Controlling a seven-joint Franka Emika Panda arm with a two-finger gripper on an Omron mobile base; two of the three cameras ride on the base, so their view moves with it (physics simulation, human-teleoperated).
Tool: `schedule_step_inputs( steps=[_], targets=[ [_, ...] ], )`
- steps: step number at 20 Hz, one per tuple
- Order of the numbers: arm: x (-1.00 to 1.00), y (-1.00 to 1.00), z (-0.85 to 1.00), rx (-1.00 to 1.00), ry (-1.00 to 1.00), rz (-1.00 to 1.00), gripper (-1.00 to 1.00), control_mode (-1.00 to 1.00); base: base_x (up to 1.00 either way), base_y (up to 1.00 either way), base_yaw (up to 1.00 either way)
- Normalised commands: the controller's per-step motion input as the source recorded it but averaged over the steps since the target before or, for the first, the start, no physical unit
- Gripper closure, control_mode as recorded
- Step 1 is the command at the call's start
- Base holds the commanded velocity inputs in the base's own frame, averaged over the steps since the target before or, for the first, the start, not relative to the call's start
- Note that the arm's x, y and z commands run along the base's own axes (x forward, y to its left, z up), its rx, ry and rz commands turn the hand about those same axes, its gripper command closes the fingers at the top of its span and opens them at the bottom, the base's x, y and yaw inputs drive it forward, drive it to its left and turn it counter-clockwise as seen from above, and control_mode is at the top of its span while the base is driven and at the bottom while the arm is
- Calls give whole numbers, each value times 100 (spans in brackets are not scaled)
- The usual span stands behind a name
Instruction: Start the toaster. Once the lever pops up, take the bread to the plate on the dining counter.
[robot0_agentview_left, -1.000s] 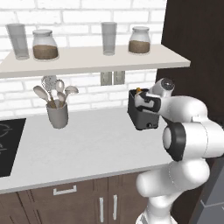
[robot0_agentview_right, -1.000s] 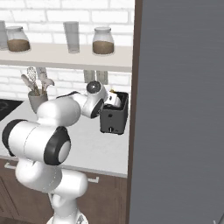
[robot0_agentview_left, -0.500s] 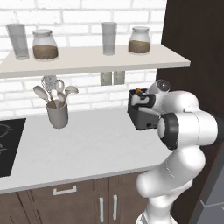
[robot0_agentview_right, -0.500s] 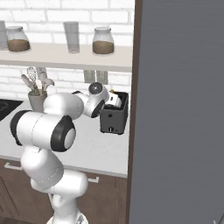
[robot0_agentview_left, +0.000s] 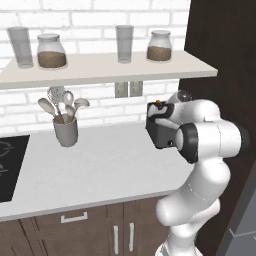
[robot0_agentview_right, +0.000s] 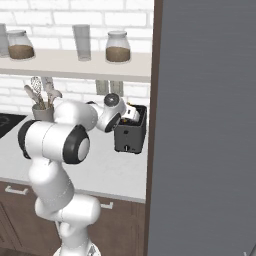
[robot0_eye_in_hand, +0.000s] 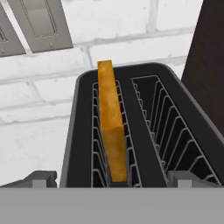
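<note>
Bread (robot0_eye_in_hand: 110, 127) stands on edge in the toaster's (robot0_eye_in_hand: 144, 131) left slot, its top proud of the rim, its long axis running away from the fingers (robot0_eye_in_hand: 111, 179). They hang wide open directly above the toaster, straddling that slice.

Glossy white rounded arm (robot0_agentview_left: 210, 137), black joint caps, dark finger tips (robot0_eye_in_hand: 41, 178)

The small dark grey boxy two-slot toaster (robot0_eye_in_hand: 127, 131) fills the centre and lower frame of the hand view. A square golden-tan bread slice (robot0_eye_in_hand: 111, 122) stands upright on edge in its left slot, top protruding; the right slot holds bare wire racks.
</note>
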Motion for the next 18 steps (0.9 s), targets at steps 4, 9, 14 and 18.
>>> schedule_step_inputs(
  steps=[4, 9, 14, 18],
  targets=[
    [21, 0, -15, 0, 0, 0, -100, -100, 0, 0, 0],
    [19, -9, -16, 0, 0, 0, -100, -100, 0, 0, 0],
    [18, -10, -16, 0, 0, 0, -100, -100, 0, 0, 0],
    [11, -5, -15, 0, 0, 0, -100, -100, 0, 0, 0]
  ],
)
